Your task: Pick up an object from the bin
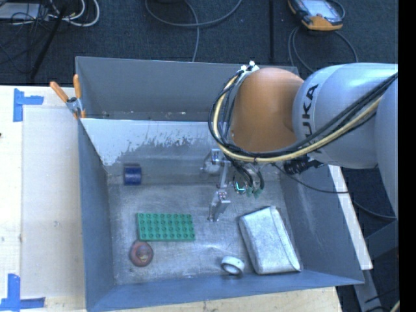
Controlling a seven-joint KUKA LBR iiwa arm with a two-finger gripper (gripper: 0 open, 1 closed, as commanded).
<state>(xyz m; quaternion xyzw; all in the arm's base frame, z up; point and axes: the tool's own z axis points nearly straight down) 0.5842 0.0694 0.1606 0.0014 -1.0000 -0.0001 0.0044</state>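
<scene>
Hangs with hand (218,208) between green plate (165,227) and grey pad (268,239) — cannot tell how open. Pinch plate by edges — likely light, stiff.

The grey metal bin (170,194) carries five loose things on its scuffed floor; a small blue cylinder (132,174) lies near the far left corner; a green studded plate (165,227) lies flat, a reddish round thing (141,253) just in front of it; a white ring (231,265) rests beside a silvery grey block (268,240) at right.
</scene>
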